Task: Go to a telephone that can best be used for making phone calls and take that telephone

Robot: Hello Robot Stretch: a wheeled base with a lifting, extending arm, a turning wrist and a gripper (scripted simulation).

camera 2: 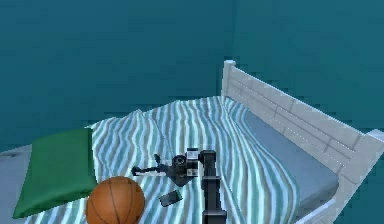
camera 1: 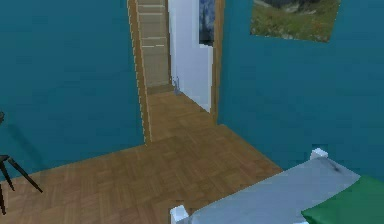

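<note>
1. The pincer (camera 2: 150, 167) shows against the striped cover near the middle of the bed (camera 2: 262, 150). I cannot tell whether its fingers are spread or pressed together, or whether they hold anything.
2. A small dark slab (camera 2: 170, 199), perhaps the telephone, lies on the cover toward the bed's near edge, just beside the arm (camera 2: 211, 195).
3. An orange basketball (camera 2: 115, 201) sits at that edge, near a green pillow (camera 2: 58, 165) at one end.
4. A white slatted board (camera 2: 290, 115) closes the other end.
5. The room has teal walls (camera 1: 60, 70), a wood floor (camera 1: 150, 175), an open doorway (camera 1: 170, 60) and a wall picture (camera 1: 295, 17).
</note>
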